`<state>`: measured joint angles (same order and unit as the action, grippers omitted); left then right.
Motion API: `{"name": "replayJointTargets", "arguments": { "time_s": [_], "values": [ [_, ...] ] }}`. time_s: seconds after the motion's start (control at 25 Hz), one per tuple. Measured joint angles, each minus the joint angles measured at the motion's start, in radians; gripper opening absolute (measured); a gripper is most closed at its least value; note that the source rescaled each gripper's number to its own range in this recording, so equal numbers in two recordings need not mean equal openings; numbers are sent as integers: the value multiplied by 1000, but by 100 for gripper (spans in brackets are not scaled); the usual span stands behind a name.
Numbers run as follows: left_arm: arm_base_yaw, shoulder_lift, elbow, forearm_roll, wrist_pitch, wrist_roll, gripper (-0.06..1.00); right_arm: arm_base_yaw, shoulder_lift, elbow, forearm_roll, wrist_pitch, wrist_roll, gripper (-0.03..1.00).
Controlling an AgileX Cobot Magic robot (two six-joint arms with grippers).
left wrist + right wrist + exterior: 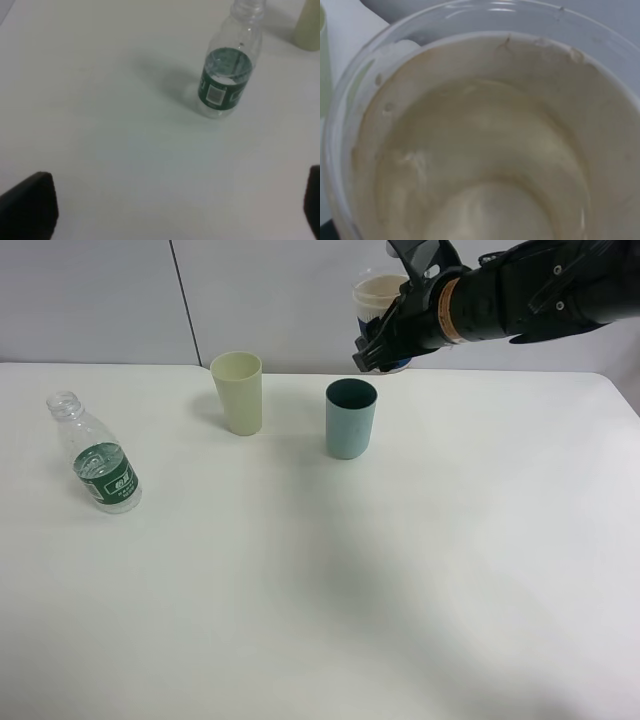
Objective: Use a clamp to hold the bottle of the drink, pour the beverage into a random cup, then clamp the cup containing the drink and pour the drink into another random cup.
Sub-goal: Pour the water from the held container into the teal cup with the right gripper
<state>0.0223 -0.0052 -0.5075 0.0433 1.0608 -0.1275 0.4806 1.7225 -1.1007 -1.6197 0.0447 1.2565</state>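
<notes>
Your right gripper (382, 343) is pinching the clear plastic cup (378, 290) and holds it in the air, roughly upright. On the table (400, 590), read as a clock face with 12 at the far edge, the cup hangs at about 1 o'clock. From the teal tumbler (351, 420) it is up and toward 1 o'clock, not above that tumbler's mouth. The right wrist view is filled by the cup's pale inside, which seems to hold clear water (485, 165), though the level is hard to read.

Watch for these:
- If you tip the cup from where it hangs, the stream would likely land on the table beyond the tumbler.
- If you come down too low while moving across, the cup or the gripper could strike the tumbler's rim and knock it over.
- Thin plastic walls give, so a hard squeeze could buckle the cup, and a quick tilt could send water over the far rim.
- The yellow-green tumbler (238, 393), at 11 o'clock, stands near the teal one, so keep your aim off it.

Your left gripper (170, 205) is idle. Its fingers (30, 205) are spread wide with nothing between them, above the table near the bottle (97, 455). The bottle stands uncapped at 9 o'clock.

Count: 1 bottle, 3 cups (1 clear plastic cup, 2 plastic tumblers), 2 grippers.
</notes>
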Motion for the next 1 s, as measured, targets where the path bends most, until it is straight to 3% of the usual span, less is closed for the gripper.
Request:
{"name": "replayJointTargets", "arguments": {
  "time_s": [0.36, 0.56, 1.0],
  "values": [
    [0, 0, 0, 0, 0, 2, 100, 1, 3, 0, -2, 87, -128, 0],
    [0, 0, 0, 0, 0, 3, 100, 1, 36, 0, -2, 102, -220, 0],
    [0, 0, 0, 0, 0, 3, 100, 7, 71, 0, -2, 108, -295, 0]
  ]
}}
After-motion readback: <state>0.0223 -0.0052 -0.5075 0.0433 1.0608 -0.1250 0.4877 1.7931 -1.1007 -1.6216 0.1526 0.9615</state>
